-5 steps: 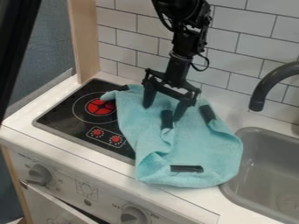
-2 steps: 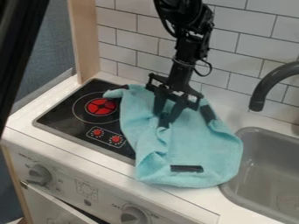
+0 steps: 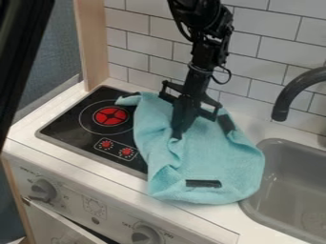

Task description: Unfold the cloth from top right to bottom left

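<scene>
A wall of white tiles (image 3: 278,32) stands at the back. In front of it is the white counter top (image 3: 83,159) of a toy kitchen. Below that is the oven front (image 3: 76,200).

The blue-green cloth (image 3: 223,157) lies bumpy and creased on the counter, between the stove and the sink. Its top left corner pokes out over the stove, and its right side comes up to the sink. A raised fold runs down from the gripper, and the bottom left part is bunched up.

The flat black stove (image 3: 66,121) is on the left, partly under the cloth. The black robot arm (image 3: 207,45) comes down from the top, over the back part of the cloth. The gray sink (image 3: 286,176) is on the right.

The black gripper (image 3: 178,134) points down at the cloth. Its two fingers are close together, pinching a bit of the cloth near its upper middle.

A dark gray tap (image 3: 293,90) bends over by the sink. A round knob (image 3: 43,189) is on the left of the oven front, and one more (image 3: 146,234) is lower down. A red round burner (image 3: 111,116) is on the stove. Small black strips are on the cloth, with one near the bottom (image 3: 204,183).
</scene>
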Controlling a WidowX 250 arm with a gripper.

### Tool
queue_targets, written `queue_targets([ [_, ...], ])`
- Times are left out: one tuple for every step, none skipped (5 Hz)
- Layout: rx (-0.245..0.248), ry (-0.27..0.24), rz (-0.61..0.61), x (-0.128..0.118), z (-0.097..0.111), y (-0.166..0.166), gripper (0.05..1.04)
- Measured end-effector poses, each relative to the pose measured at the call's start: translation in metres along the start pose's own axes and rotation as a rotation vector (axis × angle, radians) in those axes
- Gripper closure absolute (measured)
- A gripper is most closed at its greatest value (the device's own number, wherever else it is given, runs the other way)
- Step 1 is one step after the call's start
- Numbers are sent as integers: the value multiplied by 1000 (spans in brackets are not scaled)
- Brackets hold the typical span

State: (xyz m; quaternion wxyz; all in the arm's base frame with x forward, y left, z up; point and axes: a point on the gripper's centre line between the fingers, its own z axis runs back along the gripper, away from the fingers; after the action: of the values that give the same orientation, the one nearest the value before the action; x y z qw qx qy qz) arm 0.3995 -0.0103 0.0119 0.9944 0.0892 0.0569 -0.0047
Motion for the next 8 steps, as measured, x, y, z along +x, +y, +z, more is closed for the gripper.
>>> queue_targets([
  [1,-6,-4,1,0,0,1028],
  [4,-8,-18,1,-1,1,1033],
  [3,-22,-39,-2,-1,2,1033],
  [-1,-52,-51,-11,12,10,1033],
  [-12,-98,-29,-18,29,23,1033],
  [-18,-114,33,-29,33,49,1033],
  [-23,-114,91,-39,34,69,1033],
  [-6,-105,149,-56,34,92,1033],
])
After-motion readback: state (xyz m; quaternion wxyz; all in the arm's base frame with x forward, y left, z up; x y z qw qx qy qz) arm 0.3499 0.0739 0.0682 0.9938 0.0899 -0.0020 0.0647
